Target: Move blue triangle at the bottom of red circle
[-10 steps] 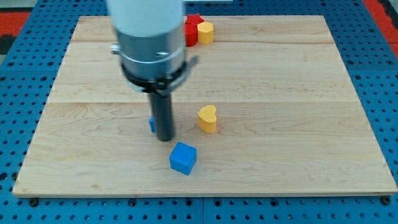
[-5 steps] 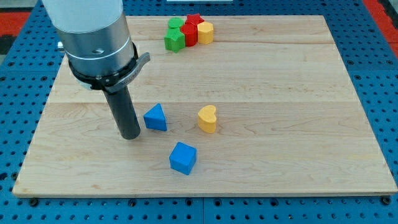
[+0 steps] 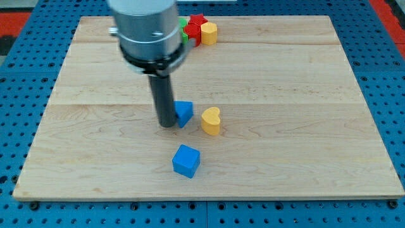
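Starting at the view's left, the wooden bench point(image 3: 76, 126) lies bare out to our rod. We carry no end effector that could stand apart, together or clamped; we have only the rod, and my tip point(image 3: 168, 125) rests on the boards, touching the left face of the blue triangle point(image 3: 184, 113). That triangle, the thing we must move, sits near the middle of the bench, with the yellow heart point(image 3: 211, 121) just beside it on the right. Below them, nearer the view's bottom, lies the blue cube point(image 3: 186, 161), apart from both.

We judge the triangle to be light, rigid and smooth, so it should slide easily on the wood. Its slanted faces may let it turn or slip off the rod if we press off-centre. There is nothing to take hold of; we would press squarely against the middle of a flat face.

At the view's top, partly behind our arm, sit a green block point(image 3: 183, 28), a red block point(image 3: 196, 29) whose shape we cannot settle, and a yellow block point(image 3: 209, 32).
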